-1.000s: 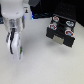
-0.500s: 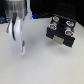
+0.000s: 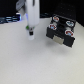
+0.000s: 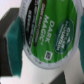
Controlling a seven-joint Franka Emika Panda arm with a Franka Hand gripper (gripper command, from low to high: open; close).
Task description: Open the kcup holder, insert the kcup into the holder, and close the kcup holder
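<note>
My gripper (image 3: pixel 30 32) is shut on the kcup (image 4: pixel 47 31), a white pod with a green "Dark Magic" lid that fills the wrist view between my teal finger pads (image 4: pixel 13 34). In the exterior view the kcup (image 3: pixel 31 35) is a tiny shape at the fingertips, just above the white table. The kcup holder (image 3: pixel 61 32), black and boxy with a pale front panel, stands to the exterior view's right of the gripper and apart from it. Its drawer is open.
Round pods with red-and-white tops (image 3: pixel 67 22) sit in the holder's open drawer. The white table (image 3: pixel 35 62) spreads across the front. Dark equipment (image 3: pixel 10 17) lines the back behind the arm.
The arm has moved toward the exterior view's right and further back, nearer the holder, with the kcup still held in the gripper.
</note>
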